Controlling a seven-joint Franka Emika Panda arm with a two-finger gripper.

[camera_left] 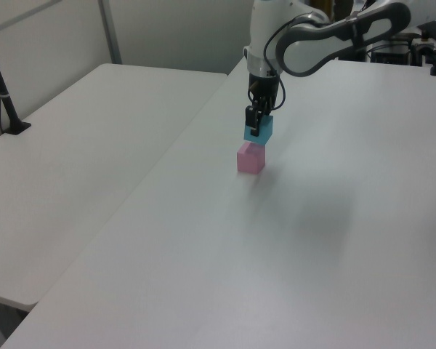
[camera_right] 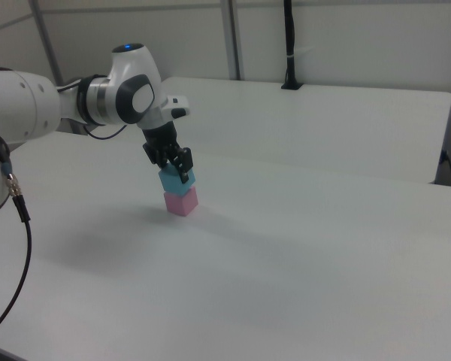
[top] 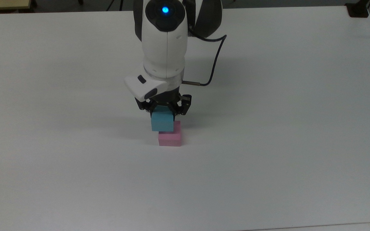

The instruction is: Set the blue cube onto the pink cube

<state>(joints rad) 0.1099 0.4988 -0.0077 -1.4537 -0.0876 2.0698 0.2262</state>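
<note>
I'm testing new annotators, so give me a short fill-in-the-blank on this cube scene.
1. The gripper is shut on the ____ cube.
2. The pink cube rests on the white ____.
3. In the left view, the blue cube is ____ the pink cube.

Missing words: blue; table; above

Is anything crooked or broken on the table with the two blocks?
Nothing looks broken or spilled. The tool holds the blue cube over the pink cube. In the top view the blue one sits a bit toward the top view's left of the pink one, so they are not quite lined up.
</note>
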